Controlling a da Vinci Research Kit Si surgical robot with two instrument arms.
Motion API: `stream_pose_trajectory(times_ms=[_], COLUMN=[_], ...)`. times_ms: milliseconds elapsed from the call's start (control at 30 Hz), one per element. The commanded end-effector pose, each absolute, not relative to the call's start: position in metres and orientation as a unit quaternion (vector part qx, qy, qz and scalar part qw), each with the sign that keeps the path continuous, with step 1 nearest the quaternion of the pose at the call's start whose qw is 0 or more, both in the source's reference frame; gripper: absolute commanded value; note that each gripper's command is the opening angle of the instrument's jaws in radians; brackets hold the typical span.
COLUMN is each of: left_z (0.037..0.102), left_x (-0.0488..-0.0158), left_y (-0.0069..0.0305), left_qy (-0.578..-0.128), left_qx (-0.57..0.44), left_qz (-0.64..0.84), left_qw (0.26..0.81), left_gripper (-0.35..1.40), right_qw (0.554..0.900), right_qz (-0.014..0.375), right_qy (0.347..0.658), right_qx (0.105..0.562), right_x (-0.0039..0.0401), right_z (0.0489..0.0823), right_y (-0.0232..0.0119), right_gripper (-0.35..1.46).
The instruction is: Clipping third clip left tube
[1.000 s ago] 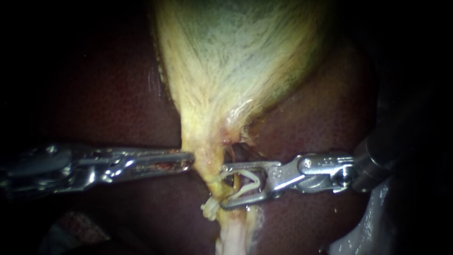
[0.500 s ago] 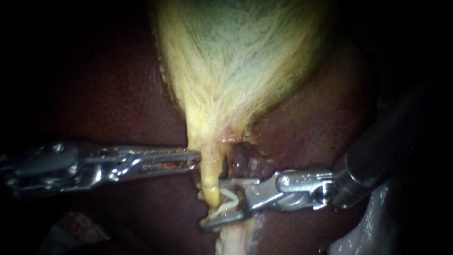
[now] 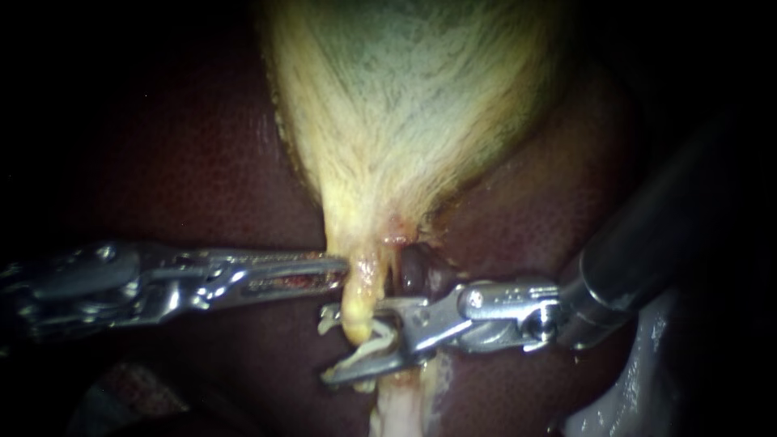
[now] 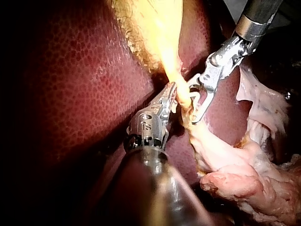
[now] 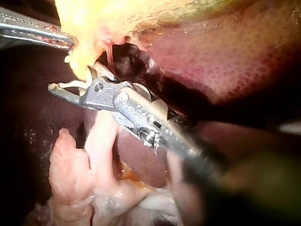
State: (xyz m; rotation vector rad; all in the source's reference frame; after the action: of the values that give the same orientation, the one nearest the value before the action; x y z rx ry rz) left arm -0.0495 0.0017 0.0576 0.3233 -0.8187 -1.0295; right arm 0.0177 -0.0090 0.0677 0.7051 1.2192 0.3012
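Note:
The pale yellow-green gallbladder (image 3: 405, 105) narrows downward into the yellow left tube (image 3: 360, 303). My left instrument (image 3: 341, 271) comes in level from the left, its jaws shut on the left edge of the gallbladder's neck, just above the tube. My right instrument (image 3: 328, 346) comes in from the right. Its jaws stand wide apart astride the tube and hold a white clip (image 3: 379, 344) around it. In the left wrist view my left instrument (image 4: 170, 95) touches the tube, and my right instrument (image 4: 192, 106) straddles it just beyond. In the right wrist view my right instrument (image 5: 70, 79) reaches under the yellow tissue.
Dark red liver (image 3: 202, 178) surrounds the gallbladder. A dark stump of tissue (image 3: 414, 273) sits just right of the tube. Pale loose tissue (image 3: 396, 405) hangs below the clip site, seen as pink folds (image 4: 244, 174). A grey surface (image 3: 631, 388) lies at the lower right.
My right instrument has slid left, so its jaws and clip now reach well past the tube's left side. My left instrument and the neck it holds have shifted slightly right.

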Motion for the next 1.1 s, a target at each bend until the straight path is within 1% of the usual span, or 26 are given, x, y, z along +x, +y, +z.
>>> stream_pose_trajectory(times_ms=[33, 167, 333, 400, 433, 467, 500, 533, 667, 767, 1100], left_z=[0.0576, 0.0576, 0.0577, 0.0577, 0.0577, 0.0577, 0.0577, 0.0577, 0.0578, 0.0578, 0.0578], left_x=[-0.0496, -0.0496, -0.0496, -0.0497, -0.0497, -0.0497, -0.0497, -0.0497, -0.0497, -0.0497, -0.0497], left_y=[0.0016, 0.0016, 0.0016, 0.0016, 0.0016, 0.0016, 0.0016, 0.0016, 0.0016, 0.0016, 0.0016], left_qy=[-0.379, -0.379, -0.379, -0.379, -0.379, -0.379, -0.379, -0.379, -0.379, -0.379, -0.379], left_qx=[0.150, 0.151, 0.151, 0.151, 0.151, 0.151, 0.151, 0.151, 0.151, 0.151, 0.151], left_qz=[-0.476, -0.475, -0.475, -0.475, -0.475, -0.475, -0.475, -0.475, -0.475, -0.475, -0.475], left_qw=[0.779, 0.779, 0.779, 0.779, 0.779, 0.779, 0.779, 0.779, 0.779, 0.779, 0.779], left_gripper=[-0.35, -0.35, -0.35, -0.35, -0.35, -0.35, -0.35, -0.35, -0.35, -0.35, -0.35], right_qw=[0.752, 0.751, 0.751, 0.751, 0.752, 0.754, 0.757, 0.759, 0.774, 0.775, 0.776], right_qz=[0.142, 0.151, 0.150, 0.151, 0.152, 0.153, 0.156, 0.157, 0.164, 0.169, 0.168], right_qy=[0.559, 0.559, 0.559, 0.560, 0.559, 0.558, 0.556, 0.553, 0.537, 0.536, 0.536], right_qx=[0.321, 0.317, 0.317, 0.315, 0.313, 0.311, 0.306, 0.304, 0.293, 0.289, 0.287], right_x=[0.0176, 0.0173, 0.0173, 0.0172, 0.0171, 0.0168, 0.0165, 0.0163, 0.0157, 0.0154, 0.0158], right_z=[0.0674, 0.0667, 0.0669, 0.0670, 0.0671, 0.0672, 0.0673, 0.0673, 0.0678, 0.0680, 0.0683], right_y=[-0.0086, -0.0077, -0.0078, -0.0079, -0.0079, -0.0080, -0.0080, -0.0080, -0.0076, -0.0075, -0.0085], right_gripper=[0.49, 0.46, 0.42, 0.32, 0.21, -0.06, -0.27, -0.35, -0.35, -0.35, -0.35])
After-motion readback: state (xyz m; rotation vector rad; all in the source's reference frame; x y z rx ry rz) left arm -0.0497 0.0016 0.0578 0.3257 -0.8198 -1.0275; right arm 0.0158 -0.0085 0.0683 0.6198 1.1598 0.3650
